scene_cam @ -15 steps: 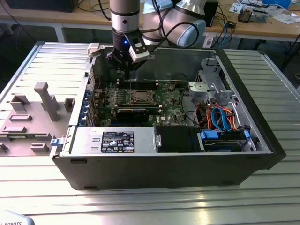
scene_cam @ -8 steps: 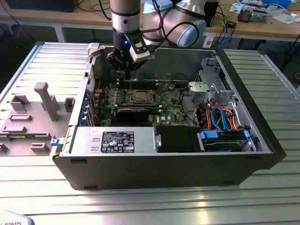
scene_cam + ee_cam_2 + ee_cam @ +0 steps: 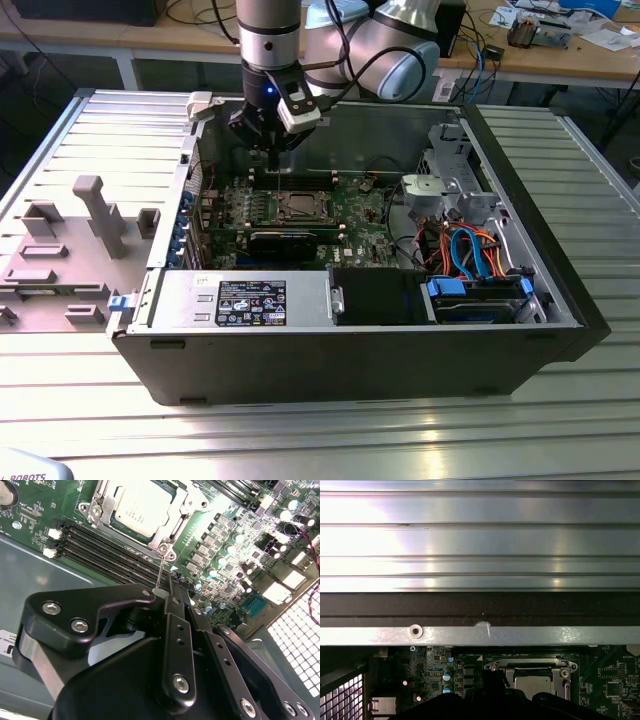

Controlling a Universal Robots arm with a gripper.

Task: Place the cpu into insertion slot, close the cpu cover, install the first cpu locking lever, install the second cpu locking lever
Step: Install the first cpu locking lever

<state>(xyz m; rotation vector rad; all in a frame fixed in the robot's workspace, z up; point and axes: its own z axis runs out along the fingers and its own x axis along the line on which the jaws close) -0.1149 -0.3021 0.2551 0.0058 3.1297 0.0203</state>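
The cpu (image 3: 142,507) lies silvery and flat in the insertion slot (image 3: 167,547) on the green board. The cpu cover (image 3: 186,502) lies down around it as a silver frame. A thin wire locking lever (image 3: 161,567) rises from the socket's corner to my fingertips. My gripper (image 3: 172,582) is shut just beside the socket; whether the lever is clamped I cannot tell. In the exterior view my gripper (image 3: 272,152) hangs over the board's back edge, behind the cpu (image 3: 300,205). The first wrist view shows the cpu (image 3: 532,684) under the cover (image 3: 530,664).
Black memory slots (image 3: 110,550) run along the socket. The case's back wall (image 3: 480,635) stands close behind the gripper. A labelled power supply (image 3: 250,300) and a drive bay with orange and blue cables (image 3: 470,255) fill the case front and right. A grey fixture plate (image 3: 70,240) lies outside, left.
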